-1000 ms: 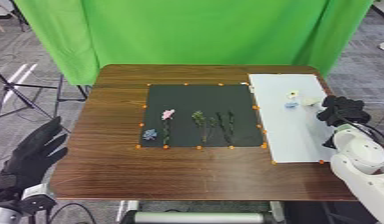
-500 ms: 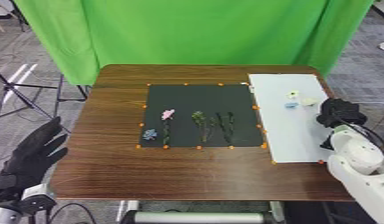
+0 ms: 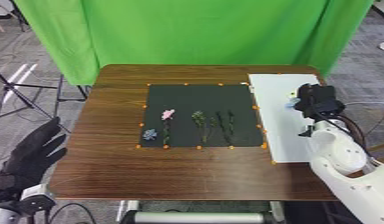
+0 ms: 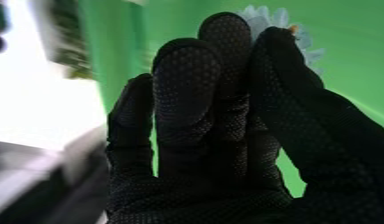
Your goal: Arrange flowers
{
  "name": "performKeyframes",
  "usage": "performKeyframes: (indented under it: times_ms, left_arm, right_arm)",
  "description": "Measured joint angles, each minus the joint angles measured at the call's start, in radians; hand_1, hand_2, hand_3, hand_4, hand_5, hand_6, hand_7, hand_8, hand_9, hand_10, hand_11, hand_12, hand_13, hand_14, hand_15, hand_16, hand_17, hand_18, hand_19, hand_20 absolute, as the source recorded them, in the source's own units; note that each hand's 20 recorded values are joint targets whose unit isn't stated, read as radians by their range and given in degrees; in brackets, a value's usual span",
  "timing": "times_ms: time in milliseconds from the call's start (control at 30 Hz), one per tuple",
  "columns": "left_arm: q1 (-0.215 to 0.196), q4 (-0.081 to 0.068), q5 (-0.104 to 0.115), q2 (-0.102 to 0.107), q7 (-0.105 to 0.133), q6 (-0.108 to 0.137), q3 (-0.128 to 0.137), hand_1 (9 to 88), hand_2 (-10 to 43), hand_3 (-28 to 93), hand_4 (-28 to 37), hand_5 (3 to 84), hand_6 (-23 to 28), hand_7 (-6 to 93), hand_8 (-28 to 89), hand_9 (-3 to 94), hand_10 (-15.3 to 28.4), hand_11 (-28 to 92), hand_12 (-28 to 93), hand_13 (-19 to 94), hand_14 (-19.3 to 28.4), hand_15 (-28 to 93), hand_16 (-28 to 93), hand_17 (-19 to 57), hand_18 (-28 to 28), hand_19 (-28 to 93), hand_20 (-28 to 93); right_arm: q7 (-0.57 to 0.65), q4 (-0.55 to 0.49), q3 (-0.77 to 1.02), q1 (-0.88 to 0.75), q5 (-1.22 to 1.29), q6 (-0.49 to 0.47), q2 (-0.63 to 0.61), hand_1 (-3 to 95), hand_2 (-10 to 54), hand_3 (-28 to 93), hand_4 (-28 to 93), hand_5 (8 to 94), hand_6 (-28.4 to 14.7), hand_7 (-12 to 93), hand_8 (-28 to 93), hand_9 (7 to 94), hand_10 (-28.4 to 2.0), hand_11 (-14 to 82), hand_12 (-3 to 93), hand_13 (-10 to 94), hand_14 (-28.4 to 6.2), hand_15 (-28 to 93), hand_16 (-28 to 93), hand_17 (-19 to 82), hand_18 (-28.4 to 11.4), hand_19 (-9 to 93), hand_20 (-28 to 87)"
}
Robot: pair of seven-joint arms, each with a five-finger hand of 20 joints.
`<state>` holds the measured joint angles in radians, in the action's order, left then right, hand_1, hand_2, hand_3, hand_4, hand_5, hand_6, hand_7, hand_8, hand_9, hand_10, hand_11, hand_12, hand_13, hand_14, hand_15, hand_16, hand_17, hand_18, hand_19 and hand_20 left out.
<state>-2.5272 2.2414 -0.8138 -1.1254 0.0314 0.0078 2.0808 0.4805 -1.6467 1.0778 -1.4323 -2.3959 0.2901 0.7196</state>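
Note:
My right hand point(image 3: 320, 101) is over the upper right part of the white board point(image 3: 282, 135). In the right wrist view, my right hand point(image 4: 193, 110) pinches a pale-petalled flower point(image 4: 310, 50) between thumb and fingertips; its stem is hidden. Beside that hand on the board lie a yellowish flower point(image 3: 292, 94) and a light blue one point(image 3: 291, 104), partly covered. The black mat point(image 3: 193, 95) bears a blue flower point(image 3: 149, 134), a pink flower point(image 3: 168, 114), a green sprig point(image 3: 199, 118) and dark green stems point(image 3: 226, 126). My left hand point(image 3: 27, 157), fingers straight, stays off the table's left side.
Brown wood of the table point(image 3: 117, 170) surrounds the mat and board. Small orange markers line their edges. A green curtain point(image 3: 211, 35) hangs behind the far edge, and a black tripod point(image 3: 27, 95) stands at the left.
My right hand has moved left from the board's right edge and farther over the board, now covering the cream flower seen there before. My left hand has stayed still.

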Motion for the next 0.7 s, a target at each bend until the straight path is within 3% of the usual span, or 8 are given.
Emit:
performKeyframes:
  times_ms: [433,700]
  left_arm:
    - [0.012,-0.001,0.001,0.006,-0.007,0.0,-0.011,24.5,-2.6,69,-26.7,21.0,0.5,17.8,-9,15.4,7.9,9,22,11,10.7,13,9,-12.3,16.7,33,10]
    - [0.01,-0.001,0.001,0.011,-0.007,0.001,-0.012,24.4,-2.8,69,-26.8,21.1,0.6,17.8,-9,15.4,7.9,9,22,11,10.7,13,9,-12.3,16.7,33,10]
  right_arm:
    - [-0.116,0.04,-0.352,0.365,-0.037,-0.017,0.251,46.3,-9.5,85,-25,71.6,3.3,49,-5,87.4,-5.5,18.0,50.7,77,-2.1,54,38,24,-18.3,75,50]
    - [-0.194,0.065,-0.448,0.455,-0.068,-0.134,0.331,46.5,-9.5,85,-25,70.9,3.3,49,-5,87.0,-5.5,17.8,50.6,76,-2.0,54,38,24,-18.2,74,50]
